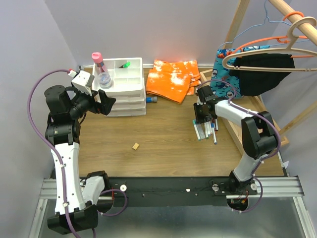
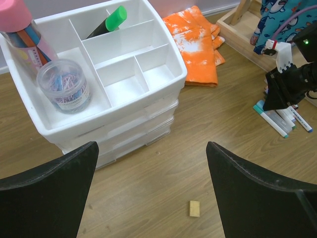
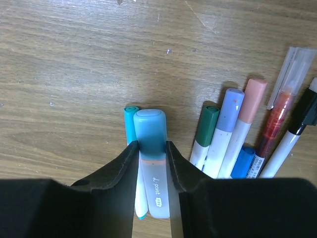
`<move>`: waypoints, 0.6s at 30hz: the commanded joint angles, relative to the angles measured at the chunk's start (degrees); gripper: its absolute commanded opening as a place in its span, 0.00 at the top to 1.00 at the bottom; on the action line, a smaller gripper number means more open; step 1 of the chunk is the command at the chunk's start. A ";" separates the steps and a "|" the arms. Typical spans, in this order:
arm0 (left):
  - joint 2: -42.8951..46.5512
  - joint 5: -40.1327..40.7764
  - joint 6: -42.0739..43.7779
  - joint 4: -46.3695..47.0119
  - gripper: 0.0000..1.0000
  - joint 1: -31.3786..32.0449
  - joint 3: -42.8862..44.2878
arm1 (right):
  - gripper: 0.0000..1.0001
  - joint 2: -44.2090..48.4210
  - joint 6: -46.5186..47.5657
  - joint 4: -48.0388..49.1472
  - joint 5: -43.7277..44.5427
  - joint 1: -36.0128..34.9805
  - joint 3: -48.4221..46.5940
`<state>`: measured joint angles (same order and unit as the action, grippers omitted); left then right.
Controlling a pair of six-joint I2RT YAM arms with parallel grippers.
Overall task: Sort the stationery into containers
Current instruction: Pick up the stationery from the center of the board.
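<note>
The white three-drawer unit (image 1: 124, 87) stands at the back left and also shows in the left wrist view (image 2: 163, 84). Its top tray holds the green-capped black marker (image 2: 110, 21) at the back and the clear pink-capped bottle (image 2: 22, 34) on the left. The blue-capped tube (image 1: 152, 99) lies on the table beside the unit. My left gripper (image 2: 151, 163) is open and empty, in front of the unit. My right gripper (image 3: 151, 144) is part open around a blue-capped highlighter (image 3: 150, 126) at the pile of white pens (image 3: 228, 134) at mid-right (image 1: 205, 130).
An orange cloth (image 1: 173, 79) lies behind the centre. A small tan block (image 1: 134, 146) sits on the wood table. A shallow wooden tray (image 1: 247, 114) and a hanger rack with clothes (image 1: 262, 64) are at the right. A clear jar of clips (image 2: 64, 87) stands in the tray.
</note>
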<state>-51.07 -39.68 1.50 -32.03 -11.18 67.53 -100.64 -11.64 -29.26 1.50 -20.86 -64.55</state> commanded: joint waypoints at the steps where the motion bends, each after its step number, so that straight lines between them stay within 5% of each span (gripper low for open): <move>1: 0.53 0.22 -1.23 1.71 0.01 -0.33 -0.29 | 0.64 2.20 -0.58 -0.01 -1.15 0.47 1.36; 18: 1.76 0.92 -0.97 0.74 0.01 -0.77 -0.73 | 0.58 -0.52 2.06 3.85 0.88 0.47 2.06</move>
<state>-50.54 -39.64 0.86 -31.38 -11.51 67.42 -99.79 -11.07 -27.68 1.23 -20.86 -62.87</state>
